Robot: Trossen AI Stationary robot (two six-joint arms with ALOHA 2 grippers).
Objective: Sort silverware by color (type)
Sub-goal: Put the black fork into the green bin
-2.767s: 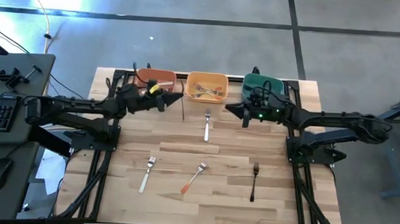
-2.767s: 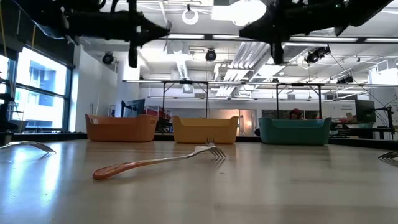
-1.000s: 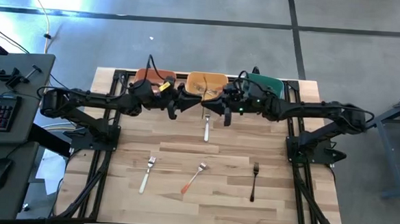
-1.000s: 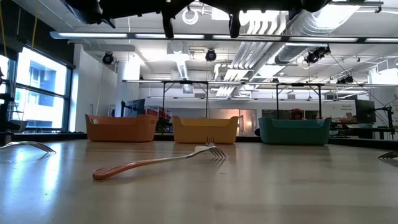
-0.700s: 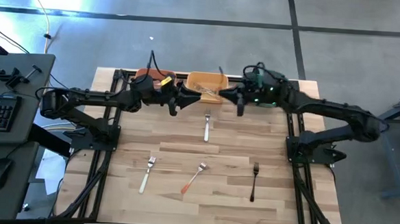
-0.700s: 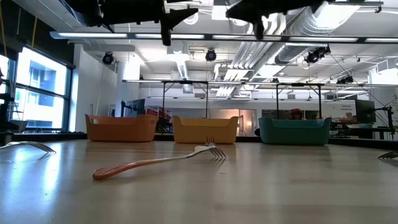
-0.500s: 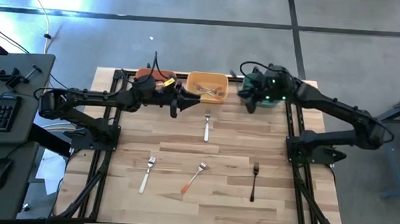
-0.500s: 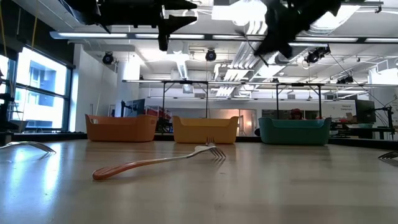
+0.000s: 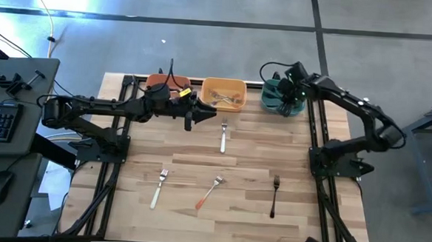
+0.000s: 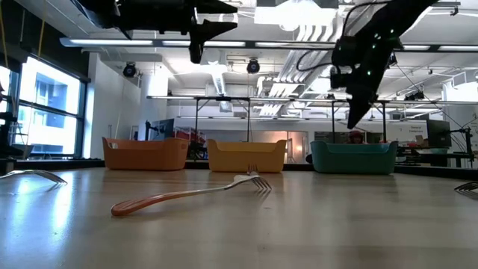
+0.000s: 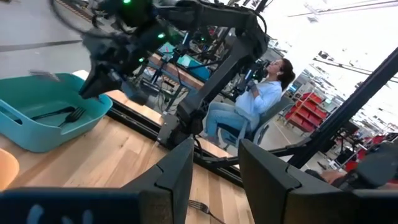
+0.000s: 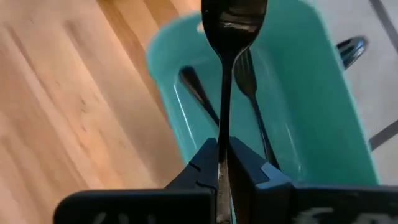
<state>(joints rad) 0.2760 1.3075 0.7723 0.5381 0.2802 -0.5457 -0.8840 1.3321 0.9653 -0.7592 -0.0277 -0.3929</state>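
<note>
My right gripper [image 12: 224,146] is shut on a black fork [image 12: 231,37] above the teal bin [image 9: 276,103], which has black forks [image 12: 255,106] in it. My left gripper [image 9: 189,119] hangs open and empty near the yellow bin [image 9: 223,93], which holds several forks. On the table lie a white-handled fork [image 9: 223,135] in front of the yellow bin, another white one [image 9: 158,188], an orange-handled one [image 9: 209,192] and a black one [image 9: 274,194] nearer the front. The orange fork [image 10: 187,196] rests on its handle and tine tips. My right gripper pinches the black fork's slim handle [image 12: 224,127] between its two fingers, a little behind the head. The fork runs along the fingers, with its tines sticking out past the fingertips. The fingers slant downward over the teal bin [image 12: 298,143], and the fork is clear of it.
An orange bin [image 9: 162,83] stands left of the yellow one along the far edge. Black arm frames run down both sides of the table. A seated person [image 11: 258,93] is beyond the table's right side. Bare wood lies between the bins and the near forks.
My right gripper has swung from beside my left gripper, in front of the yellow bin, toward the table's right and far edge. It now hangs over the teal bin and has tipped from level to slanting down, now carrying the black fork that my left gripper held before. My left gripper has moved a little to the right and opened.
</note>
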